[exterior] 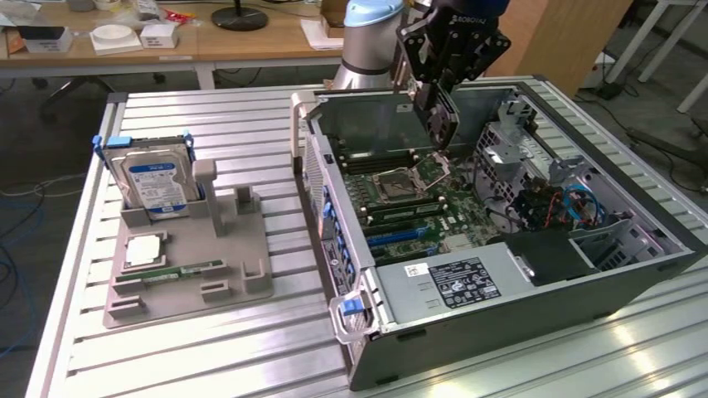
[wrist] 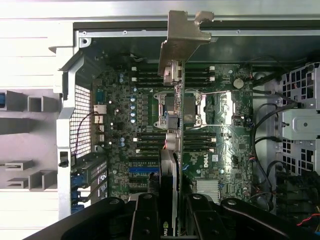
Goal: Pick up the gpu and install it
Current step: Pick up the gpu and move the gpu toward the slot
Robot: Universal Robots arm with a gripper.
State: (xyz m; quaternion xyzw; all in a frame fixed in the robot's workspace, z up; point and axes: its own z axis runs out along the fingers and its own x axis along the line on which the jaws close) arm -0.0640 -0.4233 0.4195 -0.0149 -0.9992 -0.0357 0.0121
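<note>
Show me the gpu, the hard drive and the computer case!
gpu (wrist: 182,37): wrist view, on its silvery end bracket.
hard drive (exterior: 155,184): exterior view, on its blue-white label.
case (exterior: 531,307): exterior view, on its dark outer wall.

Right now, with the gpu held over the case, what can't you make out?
- gpu faces: wrist view, seen edge-on.
- Motherboard strip beneath it: wrist view, the gpu hides it.
- Hard drive label text: exterior view, too small.
</note>
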